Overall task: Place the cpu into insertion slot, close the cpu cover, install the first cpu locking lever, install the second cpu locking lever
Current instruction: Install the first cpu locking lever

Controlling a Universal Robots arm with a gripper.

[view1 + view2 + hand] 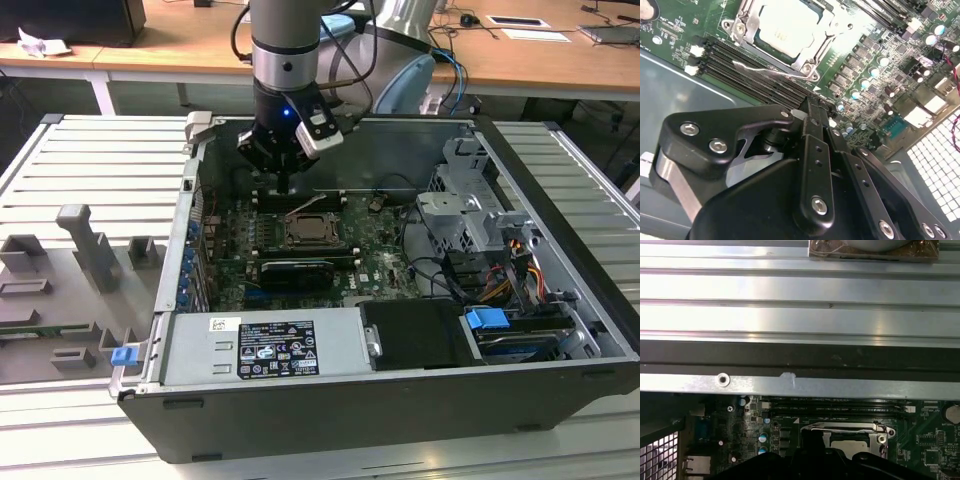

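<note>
Pincer [286,188] sits upper centre of the exterior view, hanging off the arm over the open computer case [300,440]; its fingers are drawn narrow, tips together, and we see nothing between them; in the second wrist view the tips [814,106] hover over the long black memory slots [750,75], just beside the socket. Case fills the middle of the exterior view, lying on a ribbed metal table [90,170]; green motherboard [375,250] lies inside it, centre of frame. Insertion slot [312,232] is mid-board, just below the pincer in that frame; cpu cover [810,60] lies flat on it, silvery frame around the window; cpu [787,25] sits in the slot, pale top showing through the window. Thin wire lever [757,69] stands up at an angle off the slot edge nearest the pincer, its free end out over the memory slots; it is not latched.
</note>
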